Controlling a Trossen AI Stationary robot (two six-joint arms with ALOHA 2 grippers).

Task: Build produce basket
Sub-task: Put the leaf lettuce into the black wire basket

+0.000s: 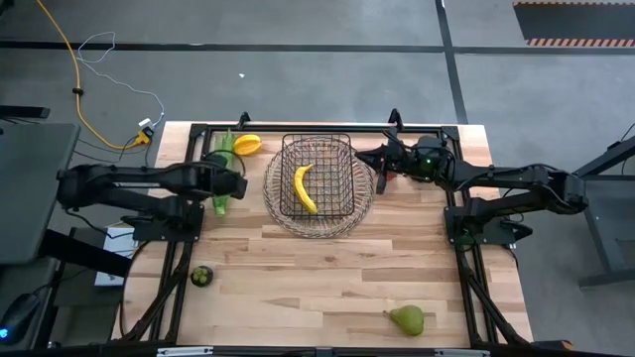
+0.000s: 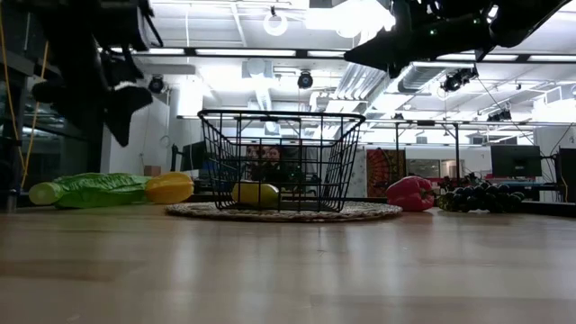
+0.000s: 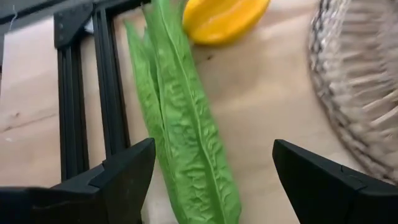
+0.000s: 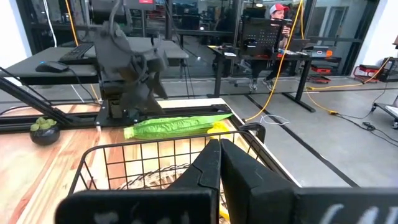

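Light wooden table (image 1: 327,273) carries everything, and near its far-middle sits the dark wire-mesh basket (image 1: 317,177), a rectangular cage on a round woven rim; every place below is given from this basket. Inside it, on the mesh floor, lies a yellow banana (image 1: 305,187).

Beside the basket on the left arm's side lies the long green leafy bunch (image 3: 183,134), flat on the wood with one end pointing at the table's far edge. The left gripper (image 1: 230,185) hangs right over this bunch, its two dark fingers (image 3: 127,174) spread wide; in the left wrist view the leaves run up between them, nearer one finger than the other, and neither finger touches them. At the bunch's far end, just beside the basket's rim, rests a yellow-orange star fruit, close to the leaves.

On the basket's other side the right gripper (image 1: 380,164) hovers above the rim's edge, raised off the table, its fingers (image 4: 208,163) pressed together with nothing between them. Low on that same side the level view shows a red pepper (image 2: 409,193) just past the rim and dark grapes (image 2: 475,197) a little farther out.

Well apart from the basket, toward the near edge, a green pear (image 1: 407,318) lies on the right arm's side and a small dark green round fruit (image 1: 201,276) on the left arm's side.
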